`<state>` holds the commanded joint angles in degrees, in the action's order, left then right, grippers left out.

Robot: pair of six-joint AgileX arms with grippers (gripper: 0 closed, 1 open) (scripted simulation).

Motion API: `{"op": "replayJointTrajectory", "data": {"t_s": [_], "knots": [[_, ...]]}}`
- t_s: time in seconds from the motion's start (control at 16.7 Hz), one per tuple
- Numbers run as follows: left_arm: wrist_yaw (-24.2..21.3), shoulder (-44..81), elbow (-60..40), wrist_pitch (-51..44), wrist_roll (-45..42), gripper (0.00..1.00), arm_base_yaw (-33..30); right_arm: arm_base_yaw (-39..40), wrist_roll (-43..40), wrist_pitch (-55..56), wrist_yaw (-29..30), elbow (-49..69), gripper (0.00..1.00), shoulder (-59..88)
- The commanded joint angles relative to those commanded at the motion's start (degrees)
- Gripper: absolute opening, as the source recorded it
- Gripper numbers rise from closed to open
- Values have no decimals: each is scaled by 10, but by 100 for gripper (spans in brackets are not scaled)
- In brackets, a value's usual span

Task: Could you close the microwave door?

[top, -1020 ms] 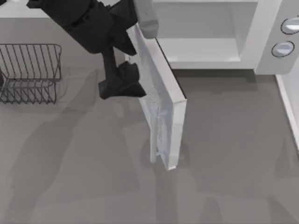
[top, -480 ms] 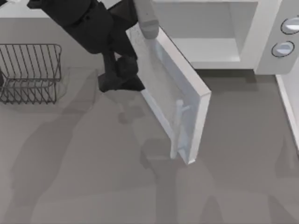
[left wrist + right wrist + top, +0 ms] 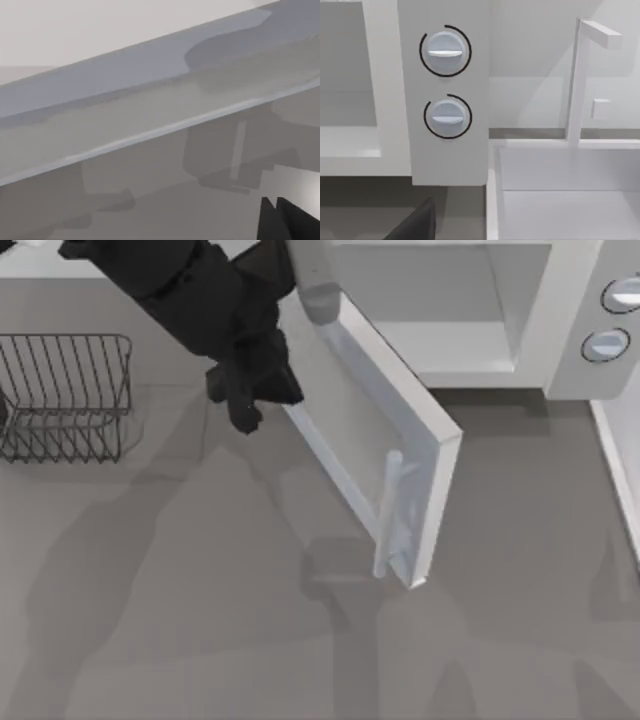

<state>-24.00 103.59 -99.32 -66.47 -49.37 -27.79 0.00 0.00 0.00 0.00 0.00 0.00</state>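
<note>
One rigid hinged white windowed microwave door (image 3: pixel 365 445), half open; you push its outer face between the hinge and the pale bar handle (image 3: pixel 387 512); left gripper (image 3: pixel 250 390) nearby, finger state unreadable.

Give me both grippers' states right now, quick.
Left gripper: beside the outer face of the microwave door, holding nothing; open or shut cannot be told.
Right gripper: cannot be told.

Grey table (image 3: pixel 200 640): wire rack (image 3: pixel 65 390) left, microwave (image 3: pixel 570 350) at back.
</note>
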Motion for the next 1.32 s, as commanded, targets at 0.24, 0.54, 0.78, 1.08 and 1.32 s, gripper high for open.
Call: {"op": "replayJointTrajectory", "data": {"t_s": [0.24,0.54,0.78,1.08,1.32], "knots": [[0,0,0,0,0,0,0,0,0,0,0,0,100,0],[0,1,-1,0,1,0,0,0,0,0,0,0,100,0],[8,18,-19,5,26,0,-24,0,0,0,0,0,100,0],[9,17,-21,7,29,0,-26,0,0,0,0,0,100,0],[16,36,-41,9,51,0,-47,0,0,0,0,0,100,0]]}}
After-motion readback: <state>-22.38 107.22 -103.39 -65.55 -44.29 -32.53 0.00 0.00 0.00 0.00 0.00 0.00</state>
